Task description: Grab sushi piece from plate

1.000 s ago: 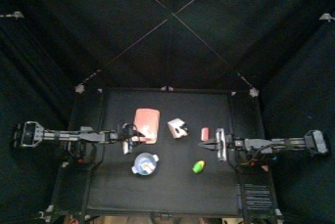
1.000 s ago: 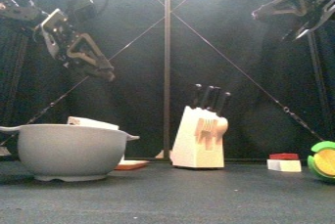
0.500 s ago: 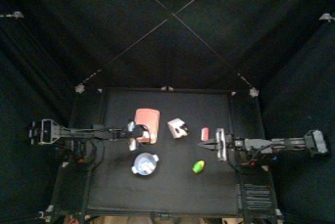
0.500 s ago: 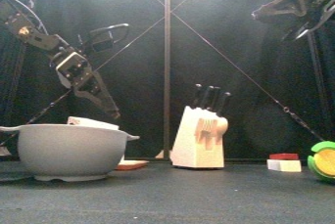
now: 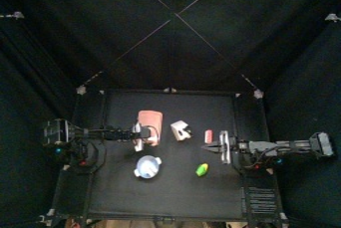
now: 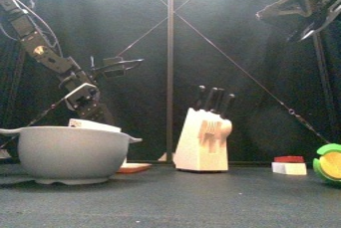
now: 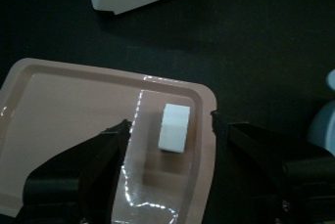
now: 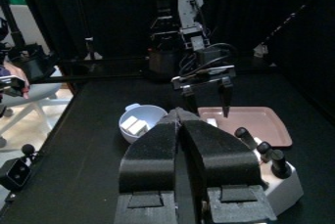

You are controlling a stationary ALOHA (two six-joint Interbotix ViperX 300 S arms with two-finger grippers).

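Left gripper (image 7: 167,128) gapes around the sushi piece (image 7: 174,129) on plate (image 7: 59,101) (front view hides it).

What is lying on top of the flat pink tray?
One small white block, the sushi piece, lies on the flat salmon-pink tray, between the open left gripper's jaws. The jaws hide the tray's nearer end.

A robot test pen, not a home: black curtains (image 5: 80,43) enclose a small black worktop (image 5: 120,177), and beyond them stands equipment on stands (image 8: 183,18) in a lab room.
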